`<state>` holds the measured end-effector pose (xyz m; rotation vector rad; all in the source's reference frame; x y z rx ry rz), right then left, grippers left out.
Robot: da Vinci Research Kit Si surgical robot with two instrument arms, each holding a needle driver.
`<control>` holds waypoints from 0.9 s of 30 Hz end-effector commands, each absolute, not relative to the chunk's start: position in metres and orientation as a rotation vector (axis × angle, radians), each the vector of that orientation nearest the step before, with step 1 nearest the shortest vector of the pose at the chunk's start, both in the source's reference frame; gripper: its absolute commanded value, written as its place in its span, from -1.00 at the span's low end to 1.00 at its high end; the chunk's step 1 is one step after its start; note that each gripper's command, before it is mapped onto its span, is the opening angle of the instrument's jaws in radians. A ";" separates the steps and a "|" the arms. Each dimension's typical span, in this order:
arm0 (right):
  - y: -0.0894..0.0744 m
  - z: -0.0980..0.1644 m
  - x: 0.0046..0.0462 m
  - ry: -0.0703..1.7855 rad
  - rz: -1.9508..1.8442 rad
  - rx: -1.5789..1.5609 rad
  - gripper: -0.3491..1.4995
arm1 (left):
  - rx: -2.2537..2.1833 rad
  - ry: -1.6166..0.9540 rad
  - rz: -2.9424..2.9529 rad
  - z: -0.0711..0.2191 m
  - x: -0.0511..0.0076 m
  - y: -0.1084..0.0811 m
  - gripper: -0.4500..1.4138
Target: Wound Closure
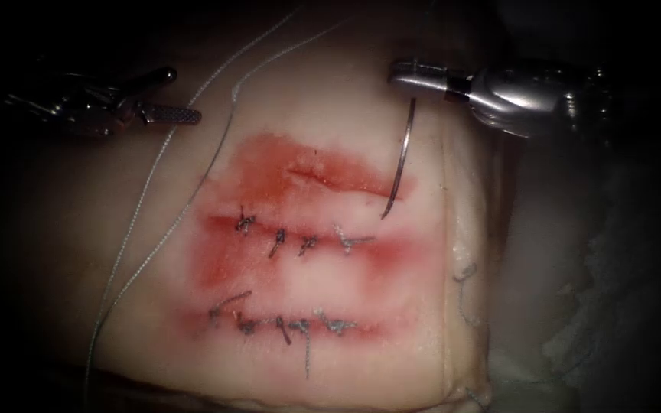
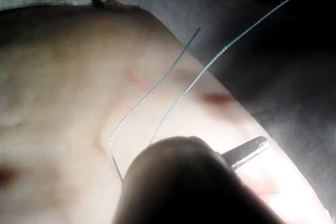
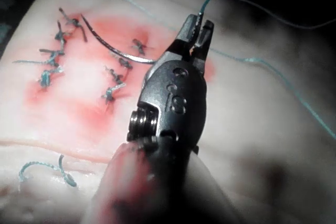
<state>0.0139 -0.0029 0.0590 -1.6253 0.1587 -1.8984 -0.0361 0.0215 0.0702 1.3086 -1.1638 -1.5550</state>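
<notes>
Steel glints where the right tool (image 1: 411, 76) pinches the curved needle (image 1: 399, 164) near its thread end, the needle hanging free above the tissue (image 1: 330, 92) with its point just over the red fluid (image 1: 269, 164) at the right end of the open cut (image 1: 323, 174). Two stitched cuts (image 1: 300, 241) lie below it. Thread (image 1: 147, 191) trails across the tissue's left side. Near the tissue's upper left corner the left tool (image 1: 174, 95) hovers with jaws spread, holding nothing.
</notes>
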 end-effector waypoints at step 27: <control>-0.004 0.065 0.0164 0.400 -1.608 -2.046 -1.00 | 0.657 -1.232 -0.484 0.076 -0.0446 0.018 0.91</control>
